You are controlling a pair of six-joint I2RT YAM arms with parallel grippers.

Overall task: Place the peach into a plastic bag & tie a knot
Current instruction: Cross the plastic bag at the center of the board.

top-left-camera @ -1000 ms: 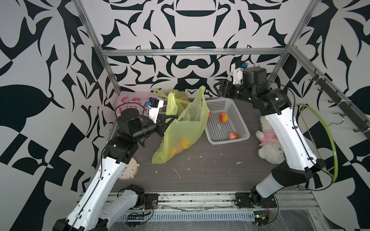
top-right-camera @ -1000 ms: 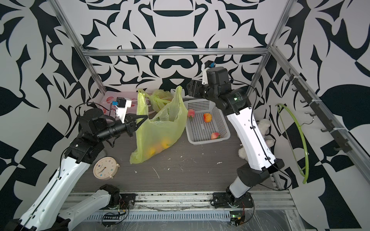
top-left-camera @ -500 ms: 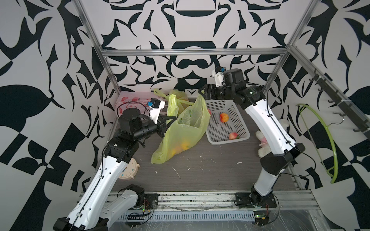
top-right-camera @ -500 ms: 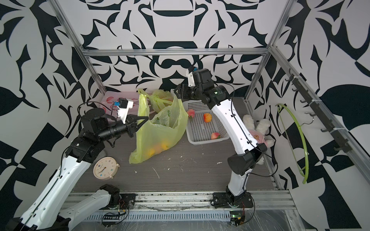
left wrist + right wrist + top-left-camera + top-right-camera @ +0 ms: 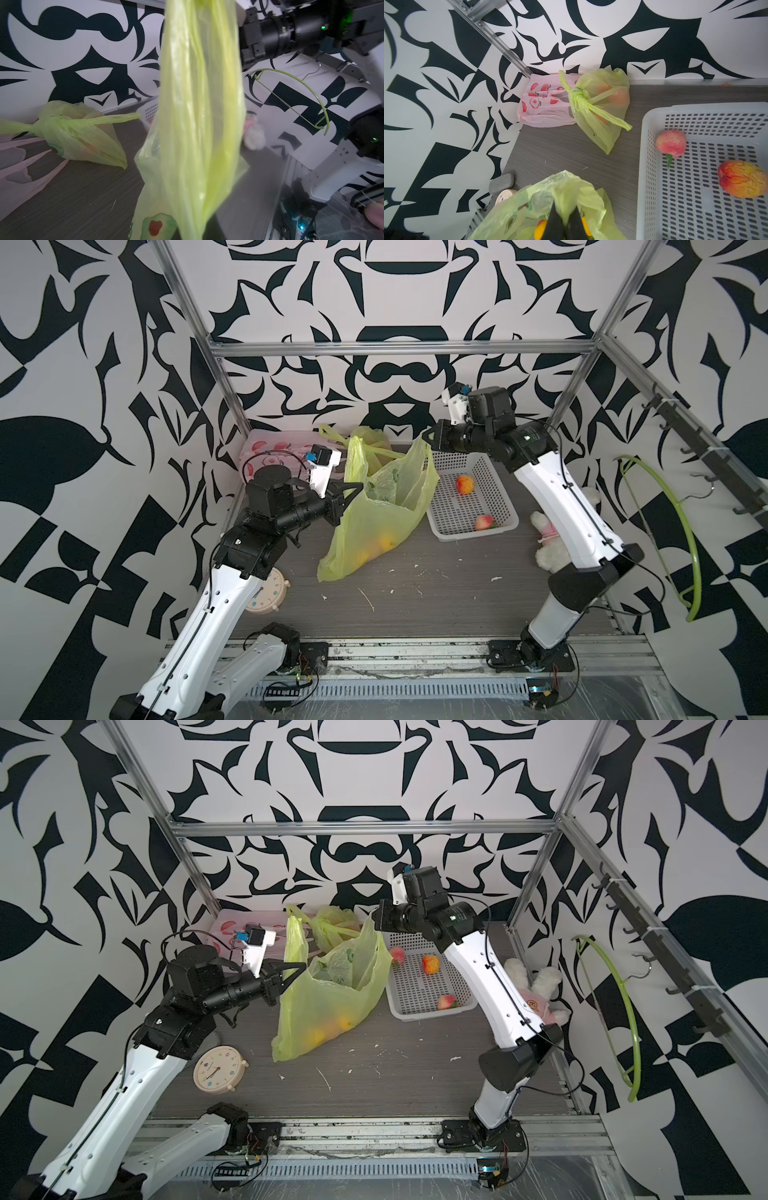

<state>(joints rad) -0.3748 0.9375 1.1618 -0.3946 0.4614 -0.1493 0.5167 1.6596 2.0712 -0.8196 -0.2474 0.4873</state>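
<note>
Left gripper (image 5: pixel 353 490): jaws together, clamped on the left handle (image 5: pixel 354 460) of the plastic bag (image 5: pixel 374 522)
Right gripper (image 5: pixel 424 440): jaws together, clamped on the right handle (image 5: pixel 420 460); the right wrist view shows film pinched between the 2 fingers (image 5: pixel 556 220)
Peach (image 5: pixel 385 545): inside the bag at its lowest fold, which rests on the table (image 5: pixel 436 593); orange fruit shows through the film, count unclear
Key relation: the 2 handles stand apart with the open mouth between them; the right grip sits higher and farther back than the left grip
Handle axis: the left handle stands upright above the left jaws; the right handle rises to the right jaws
Step, judged: loading done, knot not yet begun
Next move, judged: draw the 2 grips together and cross the handles; neither arm is free to regrasp
</note>
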